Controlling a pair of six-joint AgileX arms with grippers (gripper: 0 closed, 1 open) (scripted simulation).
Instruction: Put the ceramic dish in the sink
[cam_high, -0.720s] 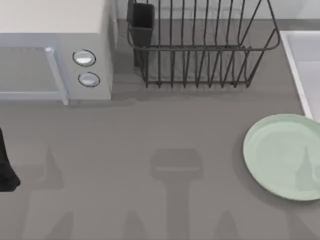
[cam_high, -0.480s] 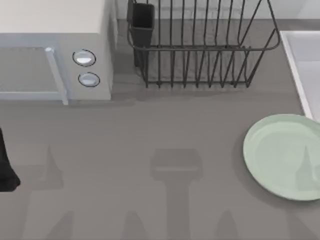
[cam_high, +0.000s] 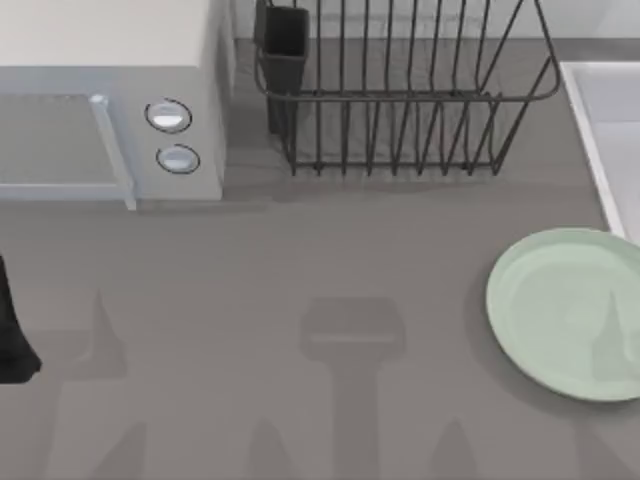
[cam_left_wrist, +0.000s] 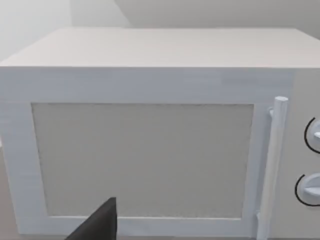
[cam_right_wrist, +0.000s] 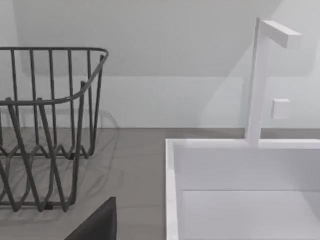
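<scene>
L arm (cam_high: 12, 330) parked at far L edge of desk (cam_high: 300, 280), seen as a dark shape in top view; dark tip of L gripper (cam_left_wrist: 97, 225) pokes into L wrist view, facing microwave front; jaws' state: cannot tell. Microwave (cam_high: 110, 110) at back L of desk, white body, handle bar (cam_high: 112, 150) vertical beside door, two round knobs (cam_high: 168, 116) stacked on its R panel; in L wrist view same door window and handle close up. Black wire dish rack (cam_high: 400, 90) at back centre, just R of microwave, w/ dark cutlery cup (cam_high: 285, 45) on its L end. Centre of desk bare grey w/ arm shadows. Ceramic dish (cam_high: 565, 315) flat on desk at R side, front of sink, partly cut by top view's R edge, rim just beside sink's near corner, not inside basin. Sink (cam_high: 605, 130) at back R edge, pale raised rim; R wrist view looks into basin, white faucet (cam_right_wrist: 260, 80) standing at its back rim, rack to one side. Dark tip of R gripper (cam_right_wrist: 95, 225) in R wrist view, near sink; jaws' state: cannot tell.
</scene>
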